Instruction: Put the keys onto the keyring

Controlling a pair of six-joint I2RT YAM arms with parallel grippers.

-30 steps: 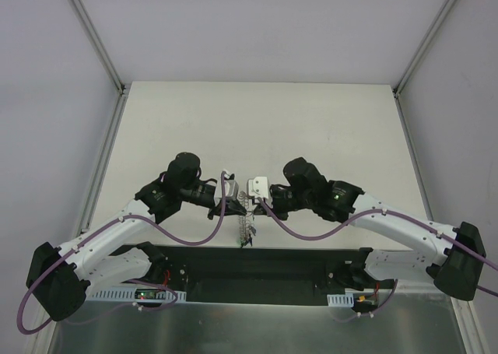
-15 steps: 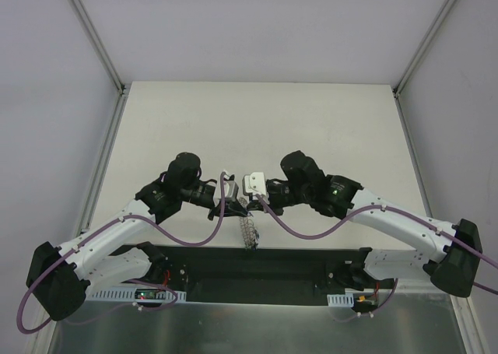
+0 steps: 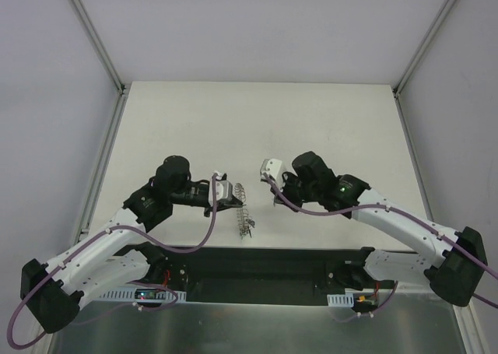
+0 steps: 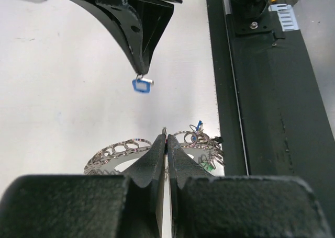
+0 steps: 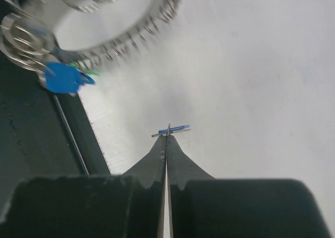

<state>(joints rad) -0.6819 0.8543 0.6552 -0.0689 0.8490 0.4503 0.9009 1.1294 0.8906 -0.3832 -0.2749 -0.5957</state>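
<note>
Two arms face each other over a matt white table [image 3: 257, 120]. The left gripper [image 4: 166, 144] has its black, wedge-shaped jaws clenched flat on the rim of the keyring [image 4: 118, 150]. The keyring is a silvery band of overlapping wire loops with a jagged edge and an open middle. It is held over the table, near the front edge; whether its lower edge touches the surface cannot be told.

A small bunch of keys [image 4: 201, 144] hangs on the ring, glinting metal with blue and green plastic heads. It sits on the side nearest the black base rail [image 4: 261, 91].

Opposite, and clear of the ring, the right gripper [image 5: 167, 137] pinches its tapered fingertips tight on a single blue-tagged key [image 4: 141, 85]. This is a little square of blue plastic with a short silver stub, gripped at the very tips.
</note>
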